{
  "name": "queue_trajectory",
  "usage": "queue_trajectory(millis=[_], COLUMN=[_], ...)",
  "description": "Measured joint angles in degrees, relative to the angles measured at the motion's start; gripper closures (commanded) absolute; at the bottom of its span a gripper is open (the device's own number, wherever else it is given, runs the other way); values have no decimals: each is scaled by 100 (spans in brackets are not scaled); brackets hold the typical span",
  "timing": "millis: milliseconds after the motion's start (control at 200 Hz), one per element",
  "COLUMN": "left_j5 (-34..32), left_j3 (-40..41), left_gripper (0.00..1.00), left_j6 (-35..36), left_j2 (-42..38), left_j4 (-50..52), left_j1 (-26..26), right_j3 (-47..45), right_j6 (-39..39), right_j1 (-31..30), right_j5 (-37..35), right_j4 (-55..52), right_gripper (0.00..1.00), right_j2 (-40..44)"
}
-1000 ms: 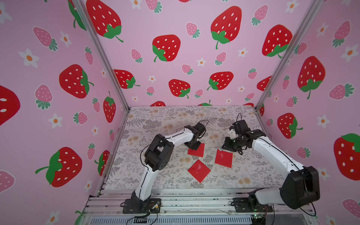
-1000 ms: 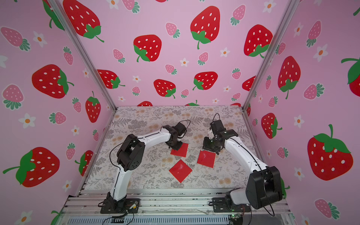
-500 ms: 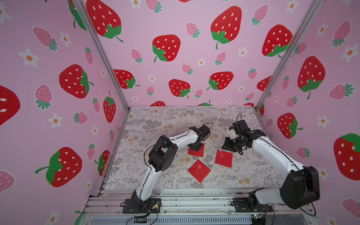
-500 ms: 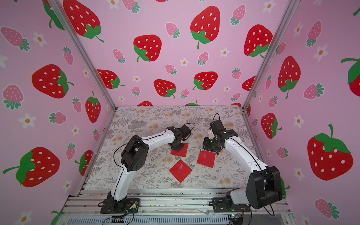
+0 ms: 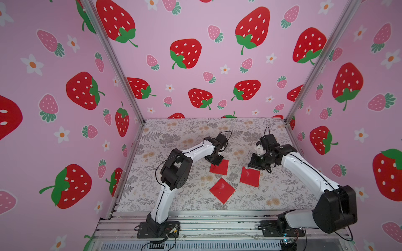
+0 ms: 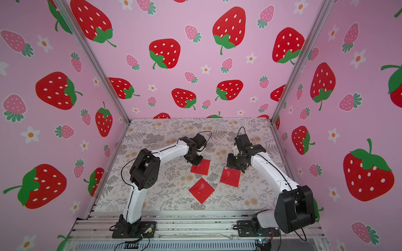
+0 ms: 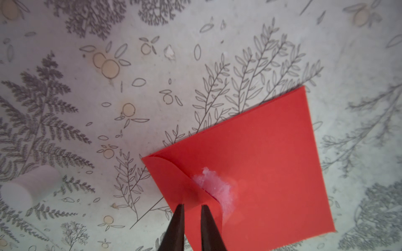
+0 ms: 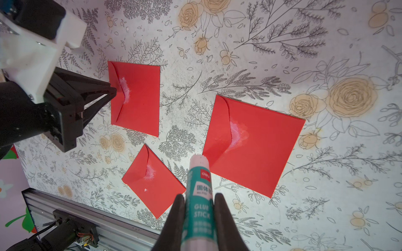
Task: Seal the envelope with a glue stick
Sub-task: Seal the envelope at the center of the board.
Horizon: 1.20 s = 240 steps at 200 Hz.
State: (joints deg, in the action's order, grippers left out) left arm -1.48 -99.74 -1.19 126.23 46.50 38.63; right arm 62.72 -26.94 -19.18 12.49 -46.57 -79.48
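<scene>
Three red envelopes (image 5: 222, 190) are noted on floral tabletop (image 5: 174, 139), strawberry-print walls (image 5: 195, 26) around. In right end effector (image 8: 199, 195) the glue stick (image 8: 200, 176) is clamped, tip protruding; left end effector (image 7: 192, 206) is narrowly parted.

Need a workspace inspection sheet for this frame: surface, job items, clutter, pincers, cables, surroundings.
Surface: floral-print table cover, flat; small white fleck on it.
Job's things: three red envelopes, flaps folded, white glue smeared at each flap tip; glue stick uncapped.
Clutter: white cylinder lying on the cover.
Pincers: right pincer shut on the glue stick; left pincer jaws slightly apart, tips at the far envelope's flap.
Cables: black cable loops at both wrists; loose wires at the bases.
Surroundings: strawberry-print walls; aluminium rails in front.
</scene>
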Motion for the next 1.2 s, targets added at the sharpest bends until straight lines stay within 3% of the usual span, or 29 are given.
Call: queue_trajectory(millis=[610,1021,1201], left_j5=[-52,-863,-667], left_j3=[-188,-289,-267], left_gripper=[86,85,84], left_j6=[81,186,210], left_j2=[251,345,271], left_j4=[0,114,96], left_j1=[2,306,260], right_j3=[0,0,0], right_j6=[0,0,0], right_j1=[0,0,0], right_j5=[-11,-9,-11], right_j4=[-11,-7,-11], right_gripper=[100,100,100], right_j2=[0,0,24])
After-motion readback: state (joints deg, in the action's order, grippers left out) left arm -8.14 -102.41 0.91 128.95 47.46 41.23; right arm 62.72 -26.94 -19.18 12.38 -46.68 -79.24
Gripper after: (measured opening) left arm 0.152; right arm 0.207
